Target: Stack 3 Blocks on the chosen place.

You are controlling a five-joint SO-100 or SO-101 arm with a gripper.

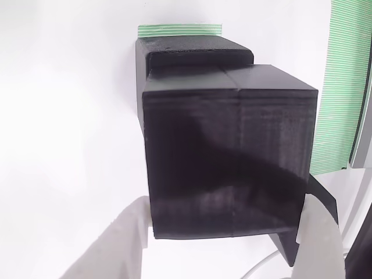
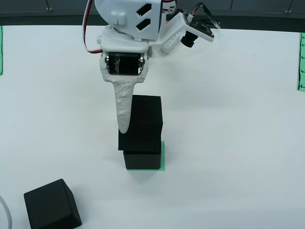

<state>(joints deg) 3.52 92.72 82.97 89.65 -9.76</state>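
White table [image 2: 238, 143]: hand [image 2: 131, 125] grips upper block [image 2: 145, 121] (stacked).

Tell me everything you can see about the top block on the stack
The top block is a matte black cube with rough printed faces. It sits upright on another black block, shifted slightly left of it in the view from above. The white claw brackets it on both sides; actual contact can't be confirmed. It stands over the green striped patch.

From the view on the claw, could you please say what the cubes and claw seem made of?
Cubes: probably 3D-printed plastic, matte black, with fine layer lines across the faces. Claw: seemingly printed plastic too, matte white with a rough surface.
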